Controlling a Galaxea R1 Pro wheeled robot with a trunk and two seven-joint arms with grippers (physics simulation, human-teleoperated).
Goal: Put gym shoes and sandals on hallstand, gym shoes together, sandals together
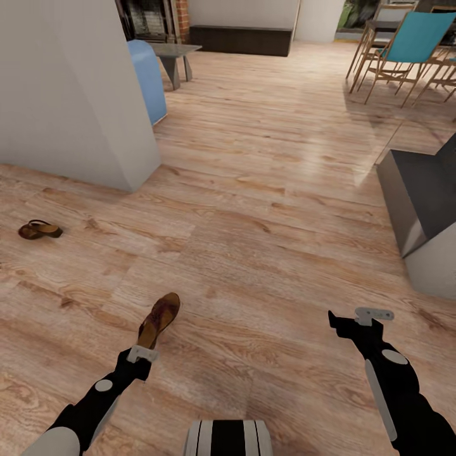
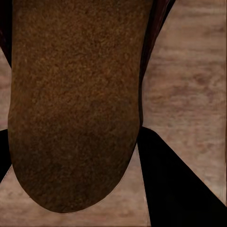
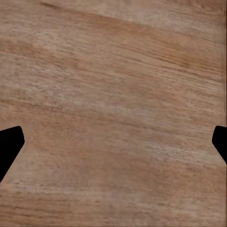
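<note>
One brown sandal (image 1: 159, 318) hangs just above the corridor floor (image 1: 253, 253), and my left gripper (image 1: 144, 352) is shut on its heel end. In the left wrist view its brown sole (image 2: 75, 104) lies close between the black fingers (image 2: 179, 189). The other sandal (image 1: 39, 229) lies on the planks at the far left, near the white wall. My right gripper (image 1: 354, 318) hovers open over bare floor, and its fingertips (image 3: 9, 142) stand wide apart with nothing between them. The gym shoes and the hallstand are out of view.
A white wall corner (image 1: 76, 95) stands at the left, with a blue armchair (image 1: 149, 76) and a grey side table (image 1: 174, 57) behind it. A dark grey block (image 1: 418, 202) juts in at the right. Teal and wooden chairs (image 1: 405, 50) stand far right.
</note>
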